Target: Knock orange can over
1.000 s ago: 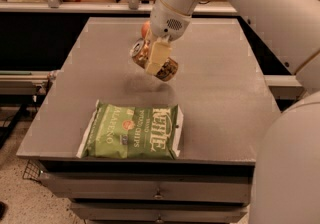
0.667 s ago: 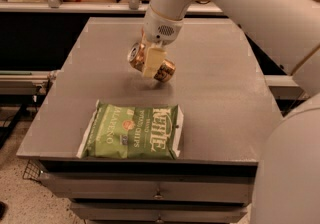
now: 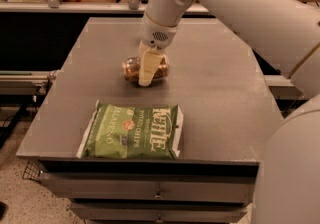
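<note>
The orange can (image 3: 131, 69) is brown-gold with a pale print. It lies on its side on the grey table (image 3: 225, 93), a little behind the middle. My gripper (image 3: 146, 74) comes down from the white arm above and straddles the can's middle. One cream finger (image 3: 148, 65) crosses the front of the can and the other is hidden behind it. The gripper is open around the can, which rests low against the tabletop.
A green Kettle chips bag (image 3: 131, 130) lies flat near the table's front edge, just in front of the can. The white arm (image 3: 240, 13) reaches across the right and back of the table. Shelving stands behind the table.
The gripper has opened around the can. The can went from tilted above the table to lying on its side low on the tabletop.
</note>
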Motion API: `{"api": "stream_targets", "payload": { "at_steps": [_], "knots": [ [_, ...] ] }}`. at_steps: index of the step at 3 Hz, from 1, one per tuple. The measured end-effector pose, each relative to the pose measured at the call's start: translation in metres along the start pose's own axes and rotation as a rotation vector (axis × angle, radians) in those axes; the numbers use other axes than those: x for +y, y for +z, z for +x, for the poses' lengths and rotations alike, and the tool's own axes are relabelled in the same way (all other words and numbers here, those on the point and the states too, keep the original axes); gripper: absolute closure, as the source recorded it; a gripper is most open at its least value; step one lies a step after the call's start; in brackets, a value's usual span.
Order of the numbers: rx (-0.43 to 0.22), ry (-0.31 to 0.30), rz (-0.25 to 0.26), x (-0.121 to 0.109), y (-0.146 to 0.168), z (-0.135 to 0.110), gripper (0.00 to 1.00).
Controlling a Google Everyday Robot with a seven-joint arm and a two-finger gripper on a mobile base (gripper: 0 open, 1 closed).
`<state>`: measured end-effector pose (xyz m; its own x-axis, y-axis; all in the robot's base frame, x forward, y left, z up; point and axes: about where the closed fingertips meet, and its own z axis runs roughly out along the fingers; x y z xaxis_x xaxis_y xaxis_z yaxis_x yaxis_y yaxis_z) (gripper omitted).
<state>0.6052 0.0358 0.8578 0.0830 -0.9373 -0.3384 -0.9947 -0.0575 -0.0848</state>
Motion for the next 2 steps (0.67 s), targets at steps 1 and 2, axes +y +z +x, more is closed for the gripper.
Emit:
{"api": "stream_targets", "payload": {
  "at_steps": [1, 2],
  "knots": [
    [-0.005, 0.019, 0.018, -0.0043, 0.0038, 0.0002, 0.00],
    [-0.012, 0.032, 0.032, -0.0064, 0.0006, 0.0027, 0.00]
  ]
}}
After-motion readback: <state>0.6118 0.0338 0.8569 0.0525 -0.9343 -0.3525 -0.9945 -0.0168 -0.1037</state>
